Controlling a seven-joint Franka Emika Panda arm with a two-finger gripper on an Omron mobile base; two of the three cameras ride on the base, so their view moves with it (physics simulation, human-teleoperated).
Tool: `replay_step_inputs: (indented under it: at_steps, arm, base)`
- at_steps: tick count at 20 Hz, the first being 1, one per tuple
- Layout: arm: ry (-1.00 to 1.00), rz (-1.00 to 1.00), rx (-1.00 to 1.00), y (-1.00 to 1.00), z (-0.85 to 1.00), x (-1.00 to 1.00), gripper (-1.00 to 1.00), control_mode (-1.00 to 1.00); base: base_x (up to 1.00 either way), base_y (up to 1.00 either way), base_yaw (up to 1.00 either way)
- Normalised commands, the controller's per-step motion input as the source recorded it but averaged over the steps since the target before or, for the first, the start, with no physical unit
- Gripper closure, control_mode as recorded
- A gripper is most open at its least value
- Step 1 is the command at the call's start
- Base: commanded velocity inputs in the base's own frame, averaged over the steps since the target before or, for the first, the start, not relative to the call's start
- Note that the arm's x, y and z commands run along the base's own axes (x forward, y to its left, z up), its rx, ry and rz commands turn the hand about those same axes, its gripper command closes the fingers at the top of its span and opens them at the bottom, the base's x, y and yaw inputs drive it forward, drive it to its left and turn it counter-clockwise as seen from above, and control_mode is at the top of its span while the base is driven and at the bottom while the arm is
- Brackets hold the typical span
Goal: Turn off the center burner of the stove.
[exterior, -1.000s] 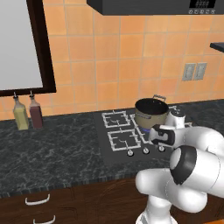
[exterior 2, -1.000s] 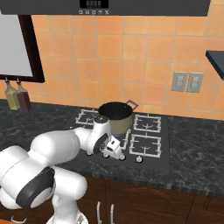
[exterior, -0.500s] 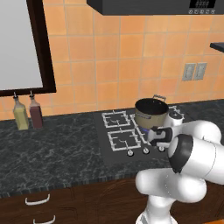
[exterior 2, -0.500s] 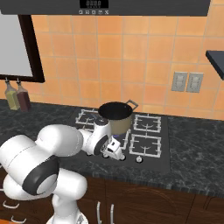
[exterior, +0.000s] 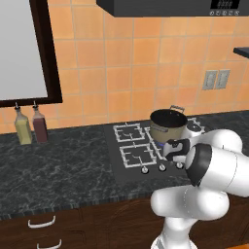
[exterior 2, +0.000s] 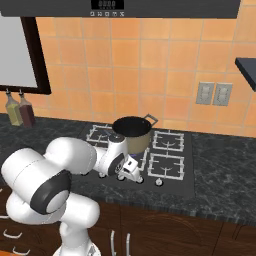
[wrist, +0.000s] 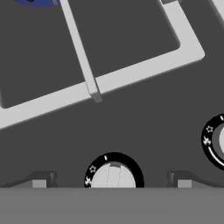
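The stove (exterior: pixel 130 160) is a black glass cooktop with silver grates and round knobs along its front edge. A tan pot (exterior: pixel 168 125) stands on the center burner (exterior: pixel 160 144), where a low blue flame shows under the pot. My gripper (exterior: pixel 172 158) hangs just over the front knob row, below the pot. In the hand view the gripper (wrist: pixel 111 183) is open, its fingertips (wrist: pixel 41 181) flanking a silver knob (wrist: pixel 113 174) without touching it. A blue flame edge (wrist: pixel 37 2) shows at the top left, beyond a grate bar (wrist: pixel 131 72).
A second knob (wrist: pixel 216 140) sits to the right in the hand view. Two bottles (exterior: pixel 29 126) stand on the dark counter far left, under a framed window. Wall outlets (exterior 2: pixel 214 93) are behind the stove, and a range hood (exterior 2: pixel 125 7) hangs above it.
The hand has edged slightly lower over the knob row, and the arm's elbow has swung. Pot and stove have not moved.
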Motion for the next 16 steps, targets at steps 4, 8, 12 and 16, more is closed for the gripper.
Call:
replay_step_inputs:
  at_steps: [4, 8, 12, 16]
  arm:
    - [-0.01, 0.00, 0.00, 0.00, -0.01, -0.04, -1.00, -1.00]
    - [0.00, 0.00, 0.00, 0.00, -0.01, 0.00, -1.00, -1.00]
    - [0.00, 0.00, 0.00, 0.00, 0.00, 0.00, 1.00, -1.00]
    - [0.00, 0.00, 0.00, 0.00, 0.00, 0.00, 1.00, -1.00]
  base:
    - [0.00, 0.00, 0.00]
    - [0.00, 0.00, 0.00]
    - [0.00, 0.00, 0.00]
    - [0.00, 0.00, 0.00]
